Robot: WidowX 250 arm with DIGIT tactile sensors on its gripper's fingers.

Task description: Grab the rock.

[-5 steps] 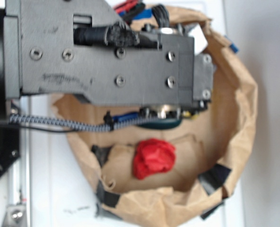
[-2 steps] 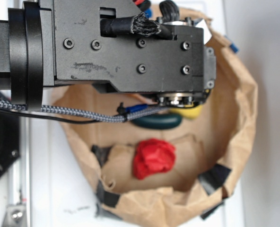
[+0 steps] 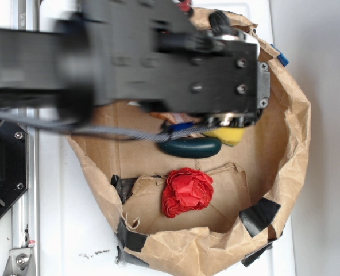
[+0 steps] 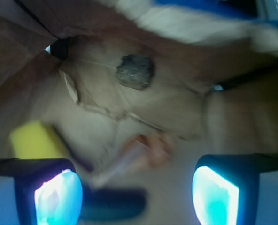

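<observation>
The rock (image 4: 135, 71) is a small dark grey, rough lump lying on crumpled brown paper, in the upper middle of the wrist view. My gripper (image 4: 136, 197) is open, its two glowing blue fingertips (image 4: 59, 197) spread wide at the bottom of that view. The rock lies well beyond the fingertips and nothing is held between them. In the exterior view the black arm (image 3: 176, 63) covers the rock and the fingers.
A brown paper bag rim (image 3: 290, 115) rings the work area. Inside it lie a yellow sponge (image 3: 227, 135), a dark green oblong piece (image 3: 190, 148), a tan seashell (image 4: 146, 152) and a red crumpled lump (image 3: 186, 191). Black tape patches (image 3: 259, 214) mark the bag.
The arm has shifted right over the bag and now shows blurred. More of the yellow sponge and the green piece shows below it.
</observation>
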